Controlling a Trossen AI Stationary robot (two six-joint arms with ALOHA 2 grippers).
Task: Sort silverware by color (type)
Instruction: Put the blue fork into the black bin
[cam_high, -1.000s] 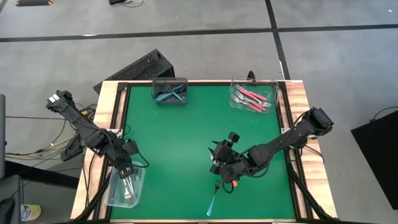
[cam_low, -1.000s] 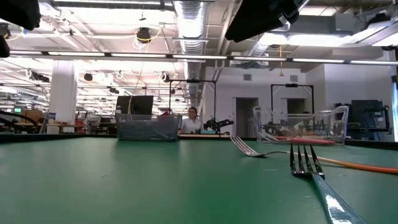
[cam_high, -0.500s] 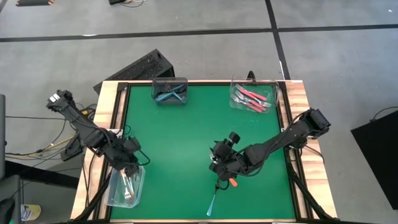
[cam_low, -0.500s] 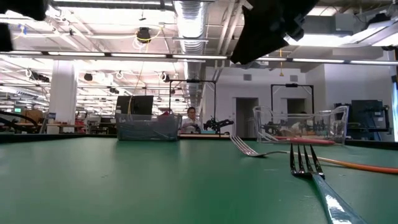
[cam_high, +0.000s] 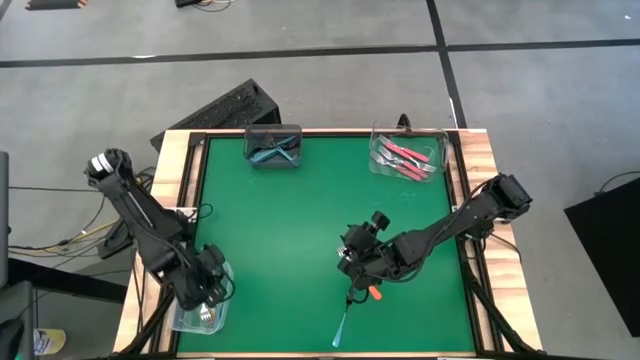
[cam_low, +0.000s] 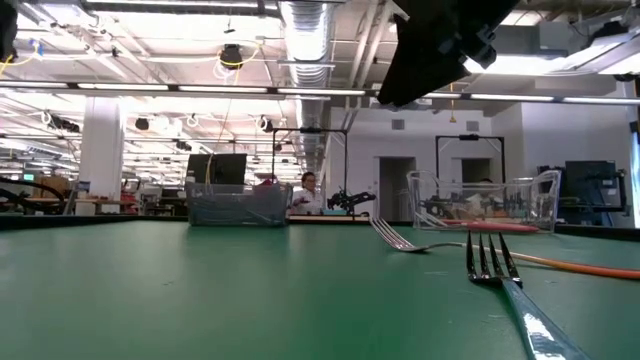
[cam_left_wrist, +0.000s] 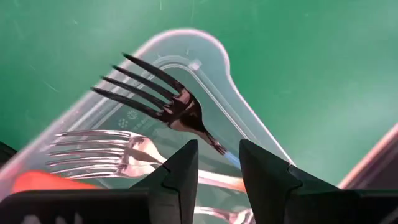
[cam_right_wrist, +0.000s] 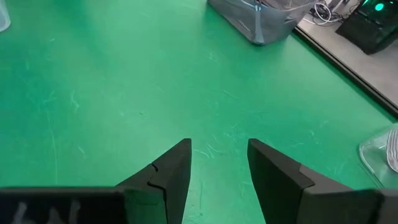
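Three clear containers sit on the green mat, and I take that mat as my landmark. At its near-left corner I see the left gripper low over the first container; its fingers stand apart with a gap between them, clasping nothing. A dark fork head lies just ahead of the tips, beside other forks and an orange handle inside that container. At the mat's far edge, left of centre, the second container carries the blue-teal forks. On the mat's near half, right of centre, I have the right gripper with its jaws spread and empty, above bare green. Just nearer than it, on the mat, lie a blue-handled fork and an orange-handled fork; the low view shows them flat on the surface. At the mat's far-right corner the third container keeps the pink-red forks
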